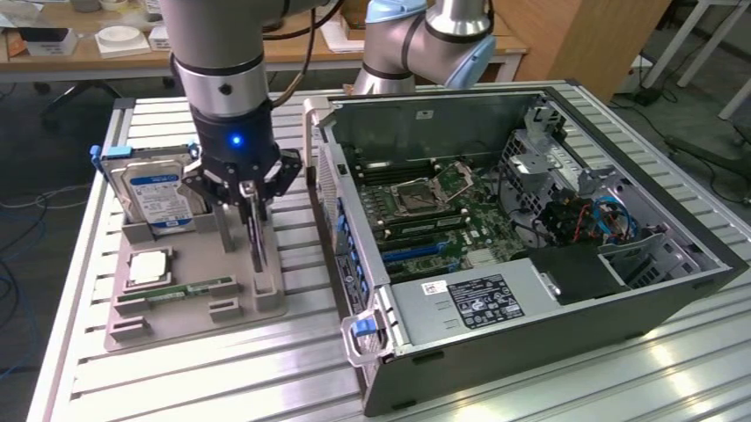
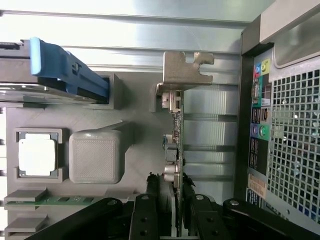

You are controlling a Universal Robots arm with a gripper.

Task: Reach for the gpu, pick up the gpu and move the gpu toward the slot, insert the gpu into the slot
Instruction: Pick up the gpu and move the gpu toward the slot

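Gripper: I see the gripper [image 1: 249, 198] low over the grey tray [image 1: 188, 318], clamped on the gpu. In the wrist view its two black fingers [image 2: 150, 215] press on either face of the card.
Gpu: the gpu [image 1: 255, 242] stands upright on its thin edge, running down from the gripper [image 2: 174, 205] to the tray. From the wrist, the gpu [image 2: 177, 125] shows edge-on with its metal bracket at the far end. I cannot tell whether its lower edge sits in the tray or has lifted clear.
Slot: the blue slot [image 1: 413, 251] lies on the green motherboard inside the open computer case [image 1: 657, 303], to the exterior view's right, well apart from the gpu.
Tray contents: a hard drive [image 1: 158, 198] with a blue label stands just beside the gripper, on the exterior view's left. A square processor chip [image 1: 149, 266] and a green memory stick [image 1: 188, 287] lie nearer the camera.
Table: the tray and the case rest side by side on the ribbed metal table [image 1: 176, 382].
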